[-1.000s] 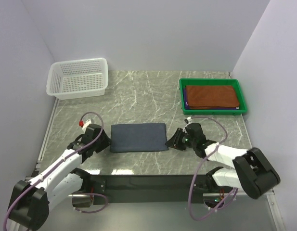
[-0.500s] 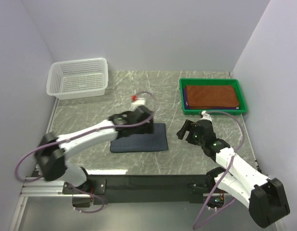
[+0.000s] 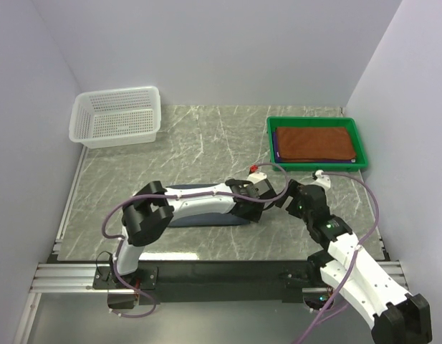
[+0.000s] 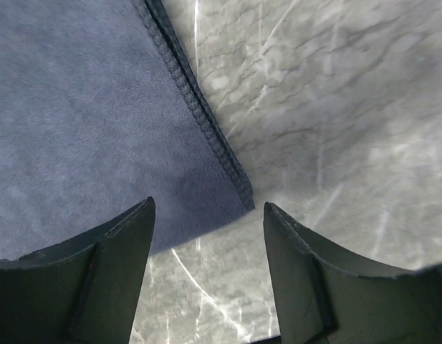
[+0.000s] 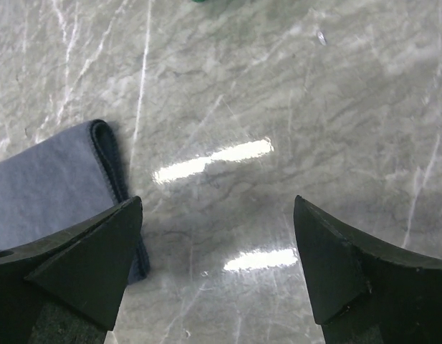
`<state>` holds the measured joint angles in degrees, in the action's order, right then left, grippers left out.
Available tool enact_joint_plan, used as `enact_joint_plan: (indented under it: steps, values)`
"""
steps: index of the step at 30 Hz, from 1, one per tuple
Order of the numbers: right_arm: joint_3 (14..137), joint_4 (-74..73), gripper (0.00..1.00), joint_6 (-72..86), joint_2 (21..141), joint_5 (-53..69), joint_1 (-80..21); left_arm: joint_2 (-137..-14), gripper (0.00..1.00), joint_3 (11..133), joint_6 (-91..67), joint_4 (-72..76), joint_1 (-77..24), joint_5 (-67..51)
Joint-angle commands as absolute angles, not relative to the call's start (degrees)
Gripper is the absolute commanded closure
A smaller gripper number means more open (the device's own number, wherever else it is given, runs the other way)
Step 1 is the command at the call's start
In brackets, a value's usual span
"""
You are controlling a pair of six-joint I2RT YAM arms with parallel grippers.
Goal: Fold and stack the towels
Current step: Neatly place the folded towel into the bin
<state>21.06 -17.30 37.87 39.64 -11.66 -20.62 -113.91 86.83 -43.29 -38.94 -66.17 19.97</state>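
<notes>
The left end effector [image 4: 206, 208] hangs over the 5 o'clock corner of the folded grey-blue towel [image 3: 206, 218], which lies flat on the marble table [image 3: 206, 143] near its middle. Its 2 fingers [image 4: 99, 279] are spread apart with the stitched corner showing between them. They pinch nothing, and whether the tips touch the cloth cannot be told. The right end effector [image 5: 217, 204] sits just beside that towel at its 3 o'clock edge. Its jaws are spread wide over bare table and it holds nothing, with the towel's folded edge next to 1 finger. At the table's 2 o'clock, a green tray [image 3: 314, 120] holds a folded rust-brown towel [image 3: 314, 143]. A white mesh basket [image 3: 117, 132] stands at 10 o'clock.
</notes>
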Motion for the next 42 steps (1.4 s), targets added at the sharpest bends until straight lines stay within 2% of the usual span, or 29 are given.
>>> enact_joint_plan:
  steps: [1, 12, 16, 17, 21, 26, 33, 42]
  values:
    - [20.13, -17.23, 0.09, 39.11, 37.27, -14.15, -20.21, -115.75, 0.33, 89.91, -41.92, -40.25, -66.45, 18.64]
    - [18.9, -15.38, 0.1, 39.2, 37.97, -10.73, -20.21, -121.02, 0.4, 90.09, -42.36, -40.43, -66.97, 17.75]
    - [18.55, -13.72, 0.1, 39.55, 39.37, -8.71, -20.3, -121.38, 0.58, 87.2, -43.5, -39.03, -66.97, 17.93]
    - [18.46, -13.36, 0.1, 39.64, 39.64, -8.18, -20.3, -121.29, 0.72, 85.62, -43.68, -38.68, -66.97, 17.93]
    - [17.93, -10.21, 0.1, 40.34, 40.95, -3.88, -20.21, -119.01, 0.99, 82.1, -44.21, -36.83, -66.97, 19.33]
    - [18.28, -5.37, 0.09, 43.41, 45.96, 5.43, -20.3, -111.12, 0.99, 76.22, -42.8, -30.25, -66.97, 18.2]
    - [17.05, 11.66, 0.08, 54.83, 58.86, 18.27, -20.21, -106.18, 0.99, 74.0, -42.45, -27.34, -66.97, 16.17]
    - [15.74, 26.34, 0.07, 64.85, 74.68, 23.2, -20.39, -104.06, 0.99, 74.0, -42.45, -26.89, -66.88, 17.14]
